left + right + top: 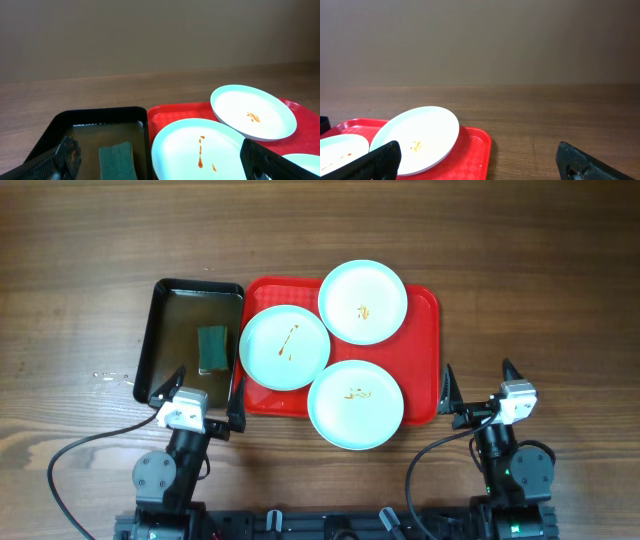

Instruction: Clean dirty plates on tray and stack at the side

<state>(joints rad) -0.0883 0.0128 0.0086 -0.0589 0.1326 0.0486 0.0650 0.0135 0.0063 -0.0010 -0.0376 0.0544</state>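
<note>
Three pale mint plates with brown-orange smears lie on the red tray (425, 330): one at the back (362, 301), one at the left (284, 347), one at the front (356, 404). My left gripper (196, 394) is open and empty at the near edge of the table, in front of the black tray. My right gripper (478, 392) is open and empty, right of the red tray's near corner. The left wrist view shows the left plate (200, 150) and the back plate (252, 111). The right wrist view shows the back plate (417, 137) on the red tray (475, 150).
A black tray (170, 310) holding brownish liquid and a green sponge (212, 348) stands touching the red tray's left side; it also shows in the left wrist view (55, 127), with the sponge (116, 159). Bare wooden table lies to the right (540, 300).
</note>
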